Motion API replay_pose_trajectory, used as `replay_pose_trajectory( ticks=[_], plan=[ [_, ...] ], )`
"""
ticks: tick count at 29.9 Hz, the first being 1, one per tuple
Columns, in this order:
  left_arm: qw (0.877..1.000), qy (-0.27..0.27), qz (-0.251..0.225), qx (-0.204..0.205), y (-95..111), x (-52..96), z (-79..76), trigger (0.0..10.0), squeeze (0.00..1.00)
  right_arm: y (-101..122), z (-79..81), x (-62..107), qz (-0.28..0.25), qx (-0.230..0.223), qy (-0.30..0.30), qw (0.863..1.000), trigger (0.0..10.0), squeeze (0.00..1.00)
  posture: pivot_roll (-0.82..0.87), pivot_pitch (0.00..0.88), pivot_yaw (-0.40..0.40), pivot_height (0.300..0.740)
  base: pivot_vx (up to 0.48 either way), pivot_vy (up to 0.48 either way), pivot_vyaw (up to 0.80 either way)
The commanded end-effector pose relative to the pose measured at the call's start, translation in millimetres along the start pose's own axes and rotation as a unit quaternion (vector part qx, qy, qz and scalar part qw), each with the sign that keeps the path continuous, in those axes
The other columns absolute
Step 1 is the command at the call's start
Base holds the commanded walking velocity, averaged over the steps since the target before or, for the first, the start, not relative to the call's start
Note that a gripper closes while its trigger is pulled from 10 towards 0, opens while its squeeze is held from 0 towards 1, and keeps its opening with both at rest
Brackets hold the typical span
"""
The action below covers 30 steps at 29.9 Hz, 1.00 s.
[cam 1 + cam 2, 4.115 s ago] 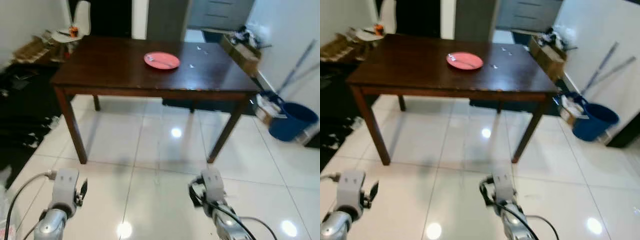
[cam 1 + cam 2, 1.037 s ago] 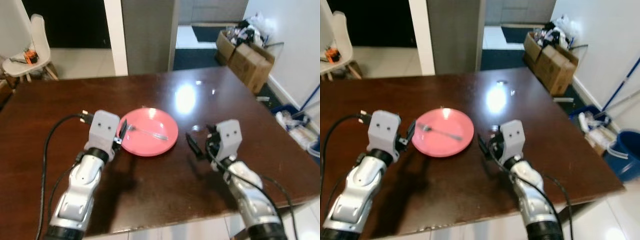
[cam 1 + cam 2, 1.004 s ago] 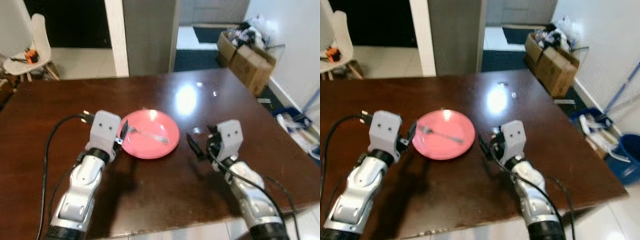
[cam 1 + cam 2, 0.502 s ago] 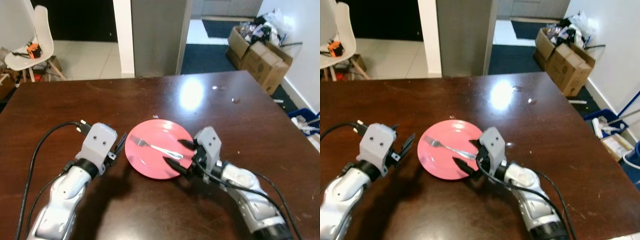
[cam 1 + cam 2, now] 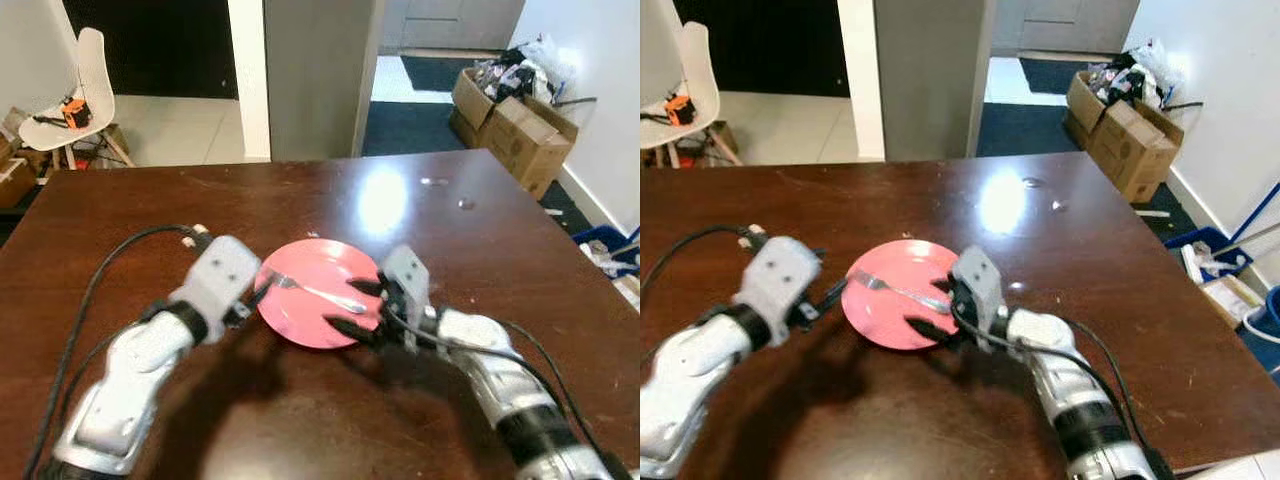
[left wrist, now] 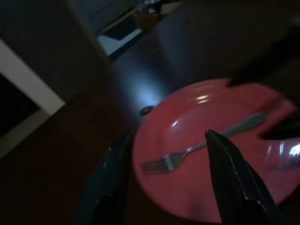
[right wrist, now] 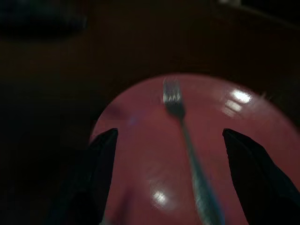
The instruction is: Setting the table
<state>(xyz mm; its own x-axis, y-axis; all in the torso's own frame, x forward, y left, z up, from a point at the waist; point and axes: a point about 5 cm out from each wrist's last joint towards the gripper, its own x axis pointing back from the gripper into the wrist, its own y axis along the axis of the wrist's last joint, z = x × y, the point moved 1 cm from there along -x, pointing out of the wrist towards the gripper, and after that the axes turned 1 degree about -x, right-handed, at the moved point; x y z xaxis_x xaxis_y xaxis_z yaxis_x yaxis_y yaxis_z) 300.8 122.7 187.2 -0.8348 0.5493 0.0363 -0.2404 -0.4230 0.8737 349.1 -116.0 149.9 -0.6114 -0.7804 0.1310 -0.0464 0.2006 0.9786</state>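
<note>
a dark brown wooden table (image 5: 120,200) is seen spanning most of the head views, with a bright ceiling-light reflection near its far edge. a white chair (image 5: 62,112) is noted beyond the table at about 10 o'clock, and cardboard boxes (image 5: 515,110) on the floor at about 2 o'clock.

a round pink plate (image 5: 318,306) is found near the table's middle. a silver fork (image 5: 317,295) lies flat in it, tines toward 10 o'clock, handle toward 4 o'clock.

the left gripper (image 5: 262,292) is placed at the plate's 9 o'clock rim; its fingers are spread apart and nothing is held. in the left wrist view the fork's tines (image 6: 157,165) are framed between the two black fingers (image 6: 229,176).

the right gripper (image 5: 352,308) is set over the plate's 4 o'clock edge, fingers released wide, one above and one below the fork's handle end. whether the fork is touched cannot be told. in the right wrist view the fork (image 7: 187,136) runs between the two separated fingers (image 7: 101,154).
</note>
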Motion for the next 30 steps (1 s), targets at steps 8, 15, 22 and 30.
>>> replay_pose_trajectory(
  ticks=[8,15,22,30],
  plan=[
    [0.992,-0.078,0.094,-0.014,-28,-42.1,-43.9,10.0,0.00,15,-24.9,-8.8,-0.038,0.011,-0.100,0.994,10.0,0.00,0.07,0.051,0.094,0.740,0.000,0.000,0.00],
    [0.987,-0.072,0.142,-0.012,-36,-65.2,-69.5,10.0,0.00,12,-39.2,-0.6,-0.043,0.013,-0.142,0.989,10.0,0.00,0.06,0.050,0.099,0.740,0.000,0.000,0.00],
    [0.980,-0.093,0.164,-0.062,-44,-71.7,-83.3,10.0,0.00,13,-41.0,-1.4,-0.050,0.018,-0.146,0.988,10.0,0.00,0.05,0.046,0.098,0.740,0.000,0.000,0.00],
    [0.967,-0.161,0.166,-0.104,-49,-59.6,-82.5,10.0,0.00,13,-39.9,-4.6,-0.053,0.020,-0.141,0.988,10.0,0.00,0.06,0.043,0.091,0.740,0.000,0.000,0.00]
  ],
)
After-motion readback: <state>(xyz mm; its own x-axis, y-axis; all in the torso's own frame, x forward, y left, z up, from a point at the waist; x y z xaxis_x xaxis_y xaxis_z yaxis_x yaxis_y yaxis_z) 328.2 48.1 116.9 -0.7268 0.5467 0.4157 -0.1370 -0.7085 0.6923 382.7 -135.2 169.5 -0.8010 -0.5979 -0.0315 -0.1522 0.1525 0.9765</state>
